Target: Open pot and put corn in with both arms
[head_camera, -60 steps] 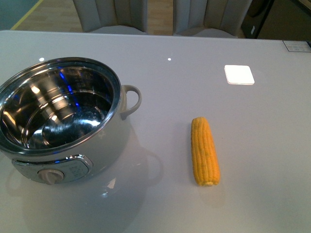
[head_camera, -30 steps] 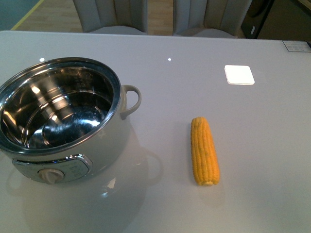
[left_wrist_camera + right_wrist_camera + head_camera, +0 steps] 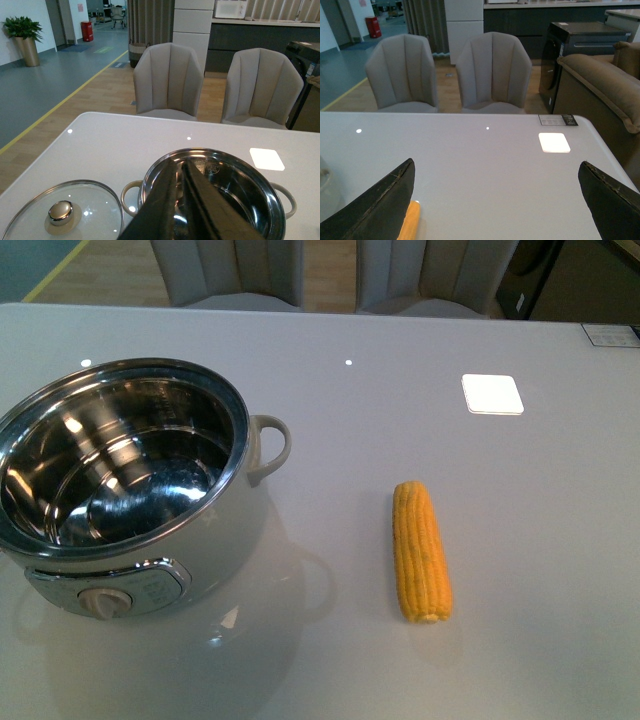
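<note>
So, pot: you have it open on the desk, on your left. The steel bowl looks empty, so the opening step reads as done.
Control knob: the panel around it carries print, too small to read.
Corn: it lies flat on the desk, well apart from the pot on your right, with nothing holding it. Picking it up and dropping it in is what you have left.
Left gripper: fingers pressed together, holding nothing, held level, high and short of the pot.
Right gripper: spread wide and empty above the desk. One end of the corn shows just beside one finger, but the fingers are not around it.
Lid: glass, knob up, resting on the desk just beside the pot's loop handle. You cannot tell whether they touch.
Pot stamp: a round mark on the inner wall, illegible.
White square: a bright blank patch further back on the desk, no writing.
Card: at the desk's far right corner, printed, too small to read.
Chairs: two pale ones beyond the desk, no labels.
</note>
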Tool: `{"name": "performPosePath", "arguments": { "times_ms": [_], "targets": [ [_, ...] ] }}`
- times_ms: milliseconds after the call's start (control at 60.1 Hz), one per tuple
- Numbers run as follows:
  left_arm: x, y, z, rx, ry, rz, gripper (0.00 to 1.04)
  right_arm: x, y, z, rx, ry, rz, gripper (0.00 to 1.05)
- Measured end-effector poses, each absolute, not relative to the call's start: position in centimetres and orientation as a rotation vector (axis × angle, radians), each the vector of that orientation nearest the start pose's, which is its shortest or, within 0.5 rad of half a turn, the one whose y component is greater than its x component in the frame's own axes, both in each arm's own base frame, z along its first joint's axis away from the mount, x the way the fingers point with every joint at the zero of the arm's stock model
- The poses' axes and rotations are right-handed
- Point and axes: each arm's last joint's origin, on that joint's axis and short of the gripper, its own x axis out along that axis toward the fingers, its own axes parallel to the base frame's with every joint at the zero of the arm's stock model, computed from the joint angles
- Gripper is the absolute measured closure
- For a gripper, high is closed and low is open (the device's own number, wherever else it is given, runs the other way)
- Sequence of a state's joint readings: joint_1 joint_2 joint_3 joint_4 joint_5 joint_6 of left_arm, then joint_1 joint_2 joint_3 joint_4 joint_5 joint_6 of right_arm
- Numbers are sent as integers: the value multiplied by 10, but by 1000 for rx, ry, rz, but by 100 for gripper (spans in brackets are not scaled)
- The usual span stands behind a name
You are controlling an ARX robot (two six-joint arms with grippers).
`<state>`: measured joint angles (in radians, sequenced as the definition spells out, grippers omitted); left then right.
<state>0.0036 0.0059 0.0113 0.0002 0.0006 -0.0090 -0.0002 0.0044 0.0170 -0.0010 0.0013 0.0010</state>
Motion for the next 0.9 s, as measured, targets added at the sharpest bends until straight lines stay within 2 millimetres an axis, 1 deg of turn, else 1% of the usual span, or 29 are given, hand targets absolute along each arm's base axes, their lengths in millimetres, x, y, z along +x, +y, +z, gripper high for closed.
{"name": "performPosePath", "arguments": {
  "times_ms": [50,150,166,183,233,249,283,366,466,549,648,781,898],
  "targets": [
    [97,0,167,-9,-6,3,78,97,0,169,1,-12,-2,9],
    [97,0,167,-9,-6,3,59,97,0,169,10,-2,-12,9],
    [97,0,167,-9,-6,3,57,97,0,168,21,21,-23,9],
    [97,0,167,-9,-6,3,53,97,0,168,48,79,-65,9],
    [97,0,167,-9,-6,4,43,100,1,168,114,301,-199,9],
    [97,0,167,-9,-6,3,41,101,1,167,122,331,-216,9],
    [97,0,167,-9,-7,1,34,105,1,164,149,415,-252,9],
    [97,0,167,-9,-7,3,20,111,2,157,202,482,-273,9],
    [97,0,167,-7,-7,3,5,119,2,157,226,491,-264,9],
    [97,0,167,-7,-7,3,7,130,4,158,226,488,-251,9],
    [97,0,167,-6,-6,3,7,151,8,162,212,482,-206,9],
    [97,0,167,-6,-7,3,7,187,21,160,170,489,-120,9],
    [97,0,167,-6,-7,3,7,224,34,147,116,522,-69,9]
  ]
}}
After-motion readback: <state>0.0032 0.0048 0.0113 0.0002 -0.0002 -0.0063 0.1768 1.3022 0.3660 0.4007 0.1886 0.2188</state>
